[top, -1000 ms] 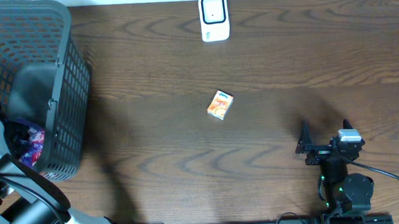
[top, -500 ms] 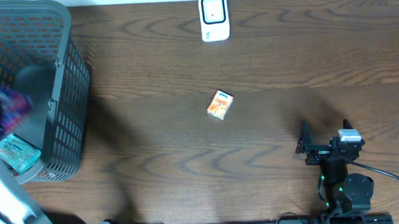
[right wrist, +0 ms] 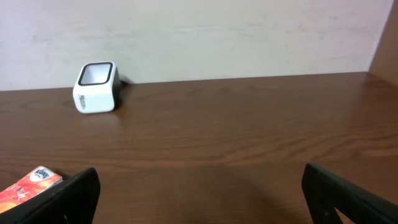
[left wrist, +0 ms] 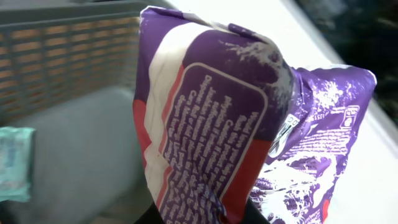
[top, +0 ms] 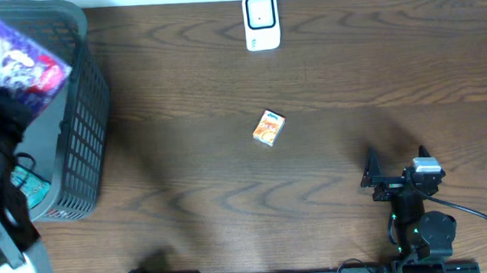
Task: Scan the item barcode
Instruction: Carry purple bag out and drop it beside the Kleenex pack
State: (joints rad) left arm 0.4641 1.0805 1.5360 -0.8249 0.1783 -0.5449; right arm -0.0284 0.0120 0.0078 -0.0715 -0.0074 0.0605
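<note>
My left gripper is shut on a purple, red and white snack bag, held up above the grey basket at the far left. In the left wrist view the bag fills the frame, pinched at its lower end between the dark fingers; no barcode shows on the face I see. The white scanner stands at the table's far edge, also in the right wrist view as a white scanner. My right gripper rests open near the front right, nothing between its fingers.
A small orange box lies mid-table, its corner visible to the right wrist as an orange box. A teal packet lies in the basket's bottom. The basket wall is behind the bag.
My left arm has risen out of the basket, lifting the purple bag up toward the camera. The right arm and the orange box have not moved.
</note>
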